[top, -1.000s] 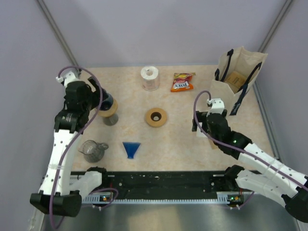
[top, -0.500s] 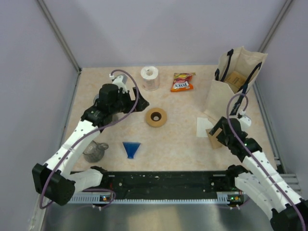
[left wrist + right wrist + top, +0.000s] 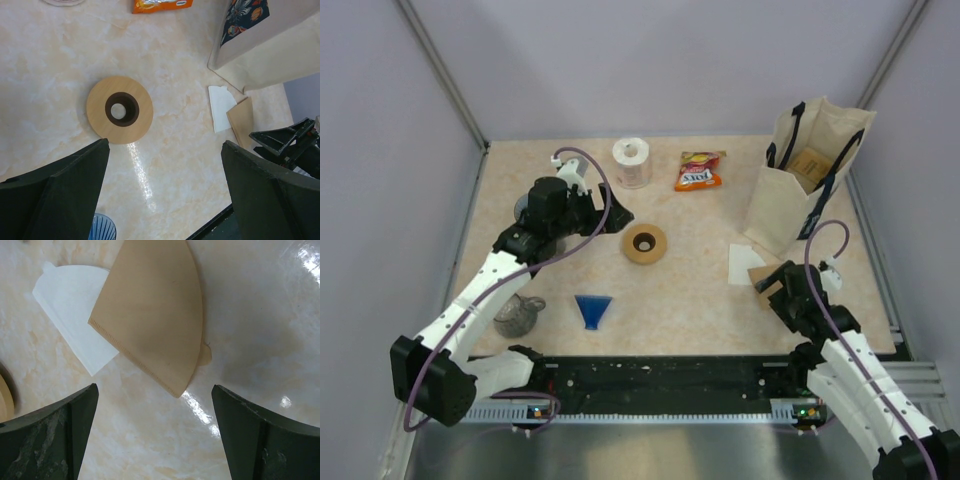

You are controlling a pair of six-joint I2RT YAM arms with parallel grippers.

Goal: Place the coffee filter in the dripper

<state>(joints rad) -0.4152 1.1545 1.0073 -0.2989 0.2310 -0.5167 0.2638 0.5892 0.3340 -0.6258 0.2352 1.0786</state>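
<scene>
Over on the right side of the mottled beige tabletop (image 3: 690, 300), just by the foot of the cream canvas tote bag with dark handles (image 3: 810, 165), a brown paper cone coffee filter (image 3: 152, 315) lies flat with one edge overlapping a white paper coffee filter (image 3: 75, 295) beside it. The right jaws hang directly above the pair, spread wide and holding nothing, with the brown filter showing between the two dark fingers (image 3: 50, 440). The small blue ribbed plastic cone dripper (image 3: 592, 308) sits well apart from the filters, near the front edge and left of centre, with a clear glass pitcher (image 3: 517, 313) further to its left. The left jaws are also wide open and empty, held over the middle of the tabletop near the round wooden ring with a dark hole (image 3: 119, 110). At the back stand a white roll of tissue paper (image 3: 632, 162) and an orange snack packet (image 3: 698, 171).
</scene>
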